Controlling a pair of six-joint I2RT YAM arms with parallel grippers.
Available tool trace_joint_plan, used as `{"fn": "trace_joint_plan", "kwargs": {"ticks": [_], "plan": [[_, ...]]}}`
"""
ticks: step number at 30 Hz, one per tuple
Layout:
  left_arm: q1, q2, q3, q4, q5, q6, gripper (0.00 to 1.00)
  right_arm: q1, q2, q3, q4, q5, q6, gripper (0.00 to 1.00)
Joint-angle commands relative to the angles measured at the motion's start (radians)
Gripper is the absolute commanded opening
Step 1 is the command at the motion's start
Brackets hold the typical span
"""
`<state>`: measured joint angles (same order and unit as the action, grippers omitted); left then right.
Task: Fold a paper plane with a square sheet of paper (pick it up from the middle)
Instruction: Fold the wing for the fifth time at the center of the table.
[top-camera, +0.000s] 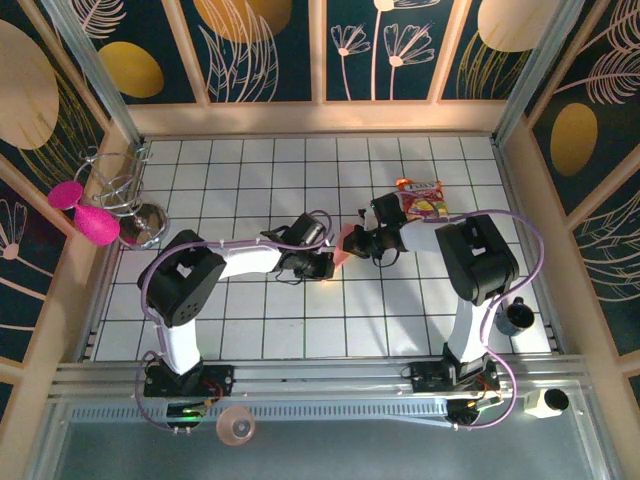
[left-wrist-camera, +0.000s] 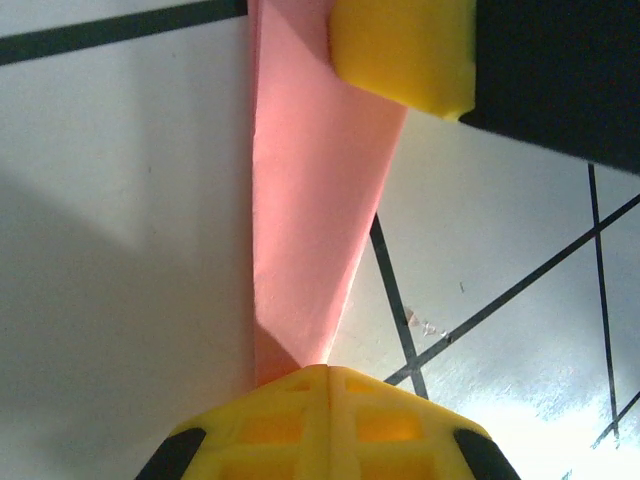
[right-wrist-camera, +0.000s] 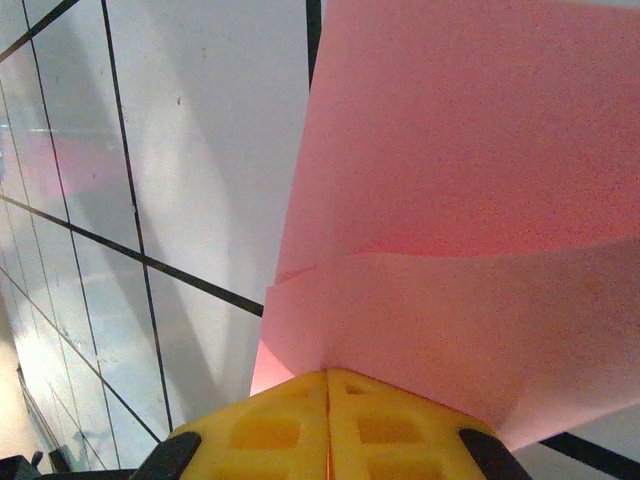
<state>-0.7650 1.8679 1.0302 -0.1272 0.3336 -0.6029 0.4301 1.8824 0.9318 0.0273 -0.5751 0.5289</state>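
Observation:
The square sheet of paper (top-camera: 342, 249) is salmon-pink and folded into a narrow, tapering shape. It hangs just above the tiled table between the two grippers, near the middle. My left gripper (top-camera: 327, 264) is shut on its narrow end (left-wrist-camera: 305, 250); its yellow fingertips (left-wrist-camera: 330, 385) meet with the paper coming out between them. My right gripper (top-camera: 359, 243) is shut on the wider end, where layered flaps (right-wrist-camera: 450, 300) overlap above its closed fingertips (right-wrist-camera: 328, 390). One right finger (left-wrist-camera: 403, 48) shows in the left wrist view, on the paper's far end. I cannot tell whether the shape is a paper plane.
A red-and-yellow snack packet (top-camera: 424, 199) lies just behind the right gripper. A wire stand (top-camera: 128, 205) with magenta discs (top-camera: 82, 212) stands at the left wall. A dark cup (top-camera: 517, 317) sits at the front right. Wooden walls ring the table (top-camera: 260, 320).

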Motion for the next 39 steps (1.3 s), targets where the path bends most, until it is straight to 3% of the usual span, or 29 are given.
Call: {"fn": "trace_joint_plan", "kwargs": {"ticks": [1,19,24,29,39], "plan": [[-0.008,-0.016,-0.027,-0.093,0.021,0.014,0.00,0.004,0.063,-0.016,-0.075,0.089,-0.016,0.09],[-0.017,-0.077,-0.128,-0.152,0.001,0.013,0.00,0.004,0.060,-0.020,-0.076,0.092,-0.013,0.09],[-0.017,-0.132,-0.080,-0.162,-0.016,0.028,0.00,0.007,0.051,-0.022,-0.071,0.083,-0.008,0.09],[-0.002,-0.184,-0.018,-0.061,-0.083,-0.003,0.00,0.014,0.034,-0.034,-0.047,0.056,0.007,0.09],[0.007,-0.033,0.043,0.026,-0.059,-0.052,0.00,0.024,0.025,-0.027,-0.023,0.026,0.018,0.08]]}}
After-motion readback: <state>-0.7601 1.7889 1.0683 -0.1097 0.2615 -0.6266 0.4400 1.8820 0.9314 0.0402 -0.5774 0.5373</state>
